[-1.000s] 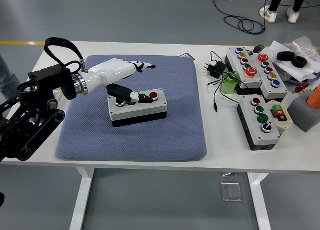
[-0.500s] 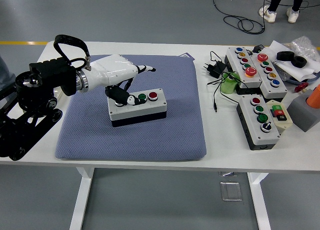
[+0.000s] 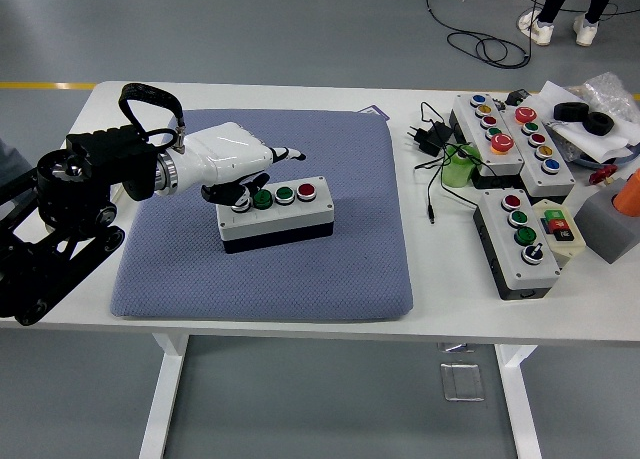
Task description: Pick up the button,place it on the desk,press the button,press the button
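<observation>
One arm in view, the left, coming in over the counter (image 3: 300, 314) left edge. Near-left part of counter: blue mat (image 3: 330, 259), covers most of the left half, reaching almost to the near edge. Button box (image 3: 276, 214) sits flat on the mat, about mid-mat, long side running left-right. Grey top, black base, three buttons visible in a row: green (image 3: 262, 198), green (image 3: 284, 193), red (image 3: 306, 190). Left hand (image 3: 237, 164) hovers at the box's left end, white shell, fingers curled down loosely, dark fingertips (image 3: 238, 192) on or just above the leftmost part of the box top; contact cannot be told. One finger sticks out toward the right past the box's far edge. Not gripping anything.

Right half of counter, near to far: a grey button box (image 3: 517, 241) with red and green buttons near the right edge, a small white unit (image 3: 560, 229) touching its right side. Orange object on a grey block (image 3: 612, 219) at the right edge. Farther back, a long multi-button panel (image 3: 510, 139) with red, blue, green, yellow buttons. Black adapter with cable (image 3: 428, 139) just left of it, green thing (image 3: 458, 169) beside it. Far-right corner: papers, black roll (image 3: 584, 116), plastic bag (image 3: 612, 89). Beyond the counter, a person's feet (image 3: 560, 27) on the floor.
</observation>
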`<state>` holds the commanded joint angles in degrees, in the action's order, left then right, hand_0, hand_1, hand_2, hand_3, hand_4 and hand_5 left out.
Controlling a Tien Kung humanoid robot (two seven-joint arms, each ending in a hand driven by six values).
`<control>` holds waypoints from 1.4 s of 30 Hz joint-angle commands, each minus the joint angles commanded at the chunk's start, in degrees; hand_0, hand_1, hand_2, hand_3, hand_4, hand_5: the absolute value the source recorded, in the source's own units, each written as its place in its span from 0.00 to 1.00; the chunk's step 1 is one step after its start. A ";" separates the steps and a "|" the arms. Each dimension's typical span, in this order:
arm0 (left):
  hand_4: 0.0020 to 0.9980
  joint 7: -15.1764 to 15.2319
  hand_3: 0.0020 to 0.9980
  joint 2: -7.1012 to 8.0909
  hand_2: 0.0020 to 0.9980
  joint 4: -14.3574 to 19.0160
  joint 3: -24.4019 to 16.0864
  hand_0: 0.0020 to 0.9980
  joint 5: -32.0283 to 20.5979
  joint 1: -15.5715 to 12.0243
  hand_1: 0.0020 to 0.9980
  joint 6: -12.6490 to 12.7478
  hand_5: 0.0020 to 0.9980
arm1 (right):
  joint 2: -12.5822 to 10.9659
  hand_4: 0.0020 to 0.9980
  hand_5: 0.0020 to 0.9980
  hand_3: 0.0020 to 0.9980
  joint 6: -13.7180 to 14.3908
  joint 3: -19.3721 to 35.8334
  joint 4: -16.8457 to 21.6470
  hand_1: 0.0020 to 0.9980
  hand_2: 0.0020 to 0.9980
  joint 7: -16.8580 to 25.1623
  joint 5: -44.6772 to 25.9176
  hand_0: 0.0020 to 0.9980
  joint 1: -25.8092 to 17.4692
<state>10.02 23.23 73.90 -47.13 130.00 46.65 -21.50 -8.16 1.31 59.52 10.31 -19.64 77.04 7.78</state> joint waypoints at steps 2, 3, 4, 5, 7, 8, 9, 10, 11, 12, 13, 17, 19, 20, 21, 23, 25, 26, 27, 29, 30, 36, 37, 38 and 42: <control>0.09 -0.13 0.95 0.02 0.05 -0.26 0.39 0.09 0.00 0.13 0.00 -0.46 0.00 | -0.01 0.38 0.23 0.58 0.01 -0.04 0.00 0.64 0.67 0.01 -0.05 0.66 0.01; 0.09 -0.22 0.95 0.06 0.05 -0.53 0.89 0.09 0.00 0.29 0.00 -0.74 0.00 | -0.01 0.38 0.23 0.58 0.02 -0.02 0.00 0.64 0.67 0.00 -0.08 0.66 0.01; 0.09 -0.24 0.95 0.06 0.05 -0.88 1.35 0.09 0.00 0.38 0.00 -0.83 0.00 | -0.01 0.38 0.23 0.58 0.03 -0.06 0.00 0.64 0.67 0.01 -0.10 0.66 0.03; 0.09 -0.22 0.95 0.07 0.05 -1.12 1.65 0.09 0.00 0.42 0.00 -0.87 0.00 | -0.01 0.38 0.23 0.58 0.02 -0.08 0.00 0.64 0.67 0.01 -0.10 0.66 0.05; 0.09 -0.25 0.95 0.15 0.05 -1.35 2.16 0.09 0.00 0.42 0.00 -1.03 0.00 | -0.01 0.38 0.23 0.58 0.04 -0.09 0.00 0.64 0.67 0.01 -0.15 0.66 0.05; 0.09 -0.26 0.93 0.17 0.05 -1.39 2.28 0.09 0.00 0.41 0.00 -1.07 0.00 | 0.00 0.38 0.23 0.58 0.05 -0.10 0.00 0.64 0.67 0.01 -0.16 0.66 0.05; 0.09 -0.33 0.93 0.20 0.05 -1.54 2.80 0.09 0.00 0.51 0.00 -1.23 0.00 | -0.01 0.38 0.23 0.58 0.06 -0.05 0.00 0.64 0.67 0.03 -0.15 0.66 0.05; 0.09 -0.36 0.93 0.20 0.05 -1.63 3.09 0.09 0.00 0.56 0.00 -1.28 0.00 | -0.01 0.38 0.23 0.58 0.06 -0.01 0.00 0.64 0.67 0.03 -0.08 0.66 0.05; 0.09 -0.36 0.93 0.18 0.05 -1.73 3.32 0.09 0.00 0.60 0.00 -1.27 0.00 | -0.01 0.38 0.23 0.58 0.04 0.03 0.00 0.64 0.67 0.03 0.01 0.66 0.05; 0.09 -0.37 0.93 0.16 0.05 -1.78 3.41 0.09 0.00 0.61 0.00 -1.27 0.00 | 0.00 0.38 0.23 0.58 0.04 0.05 0.00 0.64 0.67 0.03 0.06 0.66 0.06; 0.09 -0.39 0.93 0.14 0.05 -1.87 3.50 0.09 0.00 0.61 0.00 -1.30 0.00 | 0.00 0.38 0.23 0.58 0.02 0.12 0.00 0.64 0.67 0.02 0.17 0.66 0.07; 0.09 -0.40 0.92 0.19 0.05 -2.36 4.03 0.09 0.00 0.71 0.00 -1.33 0.00 | 0.02 0.38 0.23 0.58 0.02 0.25 0.00 0.64 0.67 0.02 0.27 0.66 0.07; 0.09 -0.39 0.92 0.13 0.05 -2.79 4.21 0.09 0.00 0.71 0.00 -1.30 0.00 | 0.03 0.38 0.23 0.58 0.04 0.26 0.00 0.64 0.67 0.02 0.22 0.66 0.09; 0.09 -0.39 0.92 0.07 0.05 -2.99 4.24 0.09 0.00 0.70 0.00 -1.30 0.00 | 0.04 0.38 0.23 0.58 0.04 0.26 0.00 0.64 0.67 0.01 0.23 0.66 0.10; 0.09 -0.40 0.92 -0.05 0.05 -3.26 4.26 0.09 0.00 0.69 0.00 -1.27 0.00 | 0.05 0.38 0.23 0.58 0.02 0.29 0.00 0.64 0.67 0.01 0.30 0.66 0.12; 0.09 -0.41 0.92 -0.23 0.05 -3.60 4.27 0.09 0.00 0.65 0.00 -1.20 0.00 | 0.06 0.38 0.23 0.58 0.00 0.33 0.00 0.64 0.67 -0.01 0.39 0.66 0.14; 0.09 -0.42 0.92 -0.35 0.05 -3.84 4.30 0.09 0.00 0.65 0.00 -1.20 0.00 | 0.06 0.38 0.23 0.58 0.03 0.32 0.00 0.64 0.67 -0.01 0.32 0.66 0.14; 0.09 -0.43 0.92 -0.41 0.05 -4.01 4.32 0.09 0.00 0.67 0.00 -1.21 0.00 | 0.06 0.38 0.23 0.58 0.03 0.31 0.00 0.64 0.67 0.00 0.31 0.66 0.15; 0.10 -0.44 0.92 -0.48 0.05 -4.24 4.36 0.09 0.00 0.71 0.00 -1.22 0.00 | 0.05 0.38 0.23 0.58 0.02 0.31 0.00 0.64 0.67 0.00 0.32 0.66 0.16; 0.10 -0.50 0.92 -0.66 0.05 -4.83 4.25 0.09 0.00 0.75 0.00 -1.20 0.00 | 0.04 0.38 0.23 0.58 0.03 0.26 0.00 0.64 0.67 0.01 0.30 0.66 0.18; 0.10 -0.51 0.92 -0.69 0.05 -4.92 4.23 0.09 0.00 0.75 0.00 -1.19 0.00 | 0.04 0.38 0.23 0.58 0.03 0.25 0.00 0.64 0.67 0.02 0.28 0.66 0.18; 0.10 -0.59 0.92 -0.80 0.05 -5.50 4.73 0.09 0.00 0.95 0.00 -1.36 0.00 | 0.05 0.38 0.23 0.58 0.03 0.33 0.00 0.64 0.67 0.03 0.38 0.66 0.18; 0.10 -0.59 0.92 -0.81 0.05 -5.57 4.84 0.09 0.00 1.00 0.00 -1.42 0.00 | 0.05 0.38 0.23 0.58 0.02 0.35 0.00 0.64 0.67 0.03 0.42 0.66 0.18; 0.10 -0.59 0.91 -0.83 0.05 -5.62 5.03 0.09 0.00 1.06 0.00 -1.50 0.00 | 0.06 0.38 0.23 0.58 0.02 0.40 0.00 0.64 0.67 0.02 0.48 0.66 0.16; 0.10 -0.59 0.91 -0.83 0.05 -5.68 5.67 0.09 0.00 1.12 0.00 -1.88 0.00 | 0.07 0.38 0.23 0.58 -0.01 0.48 0.00 0.64 0.67 0.01 0.63 0.66 0.11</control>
<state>9.43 22.40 68.22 -41.46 130.00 47.77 -23.38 -8.08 1.30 60.00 10.31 -19.63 77.67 7.90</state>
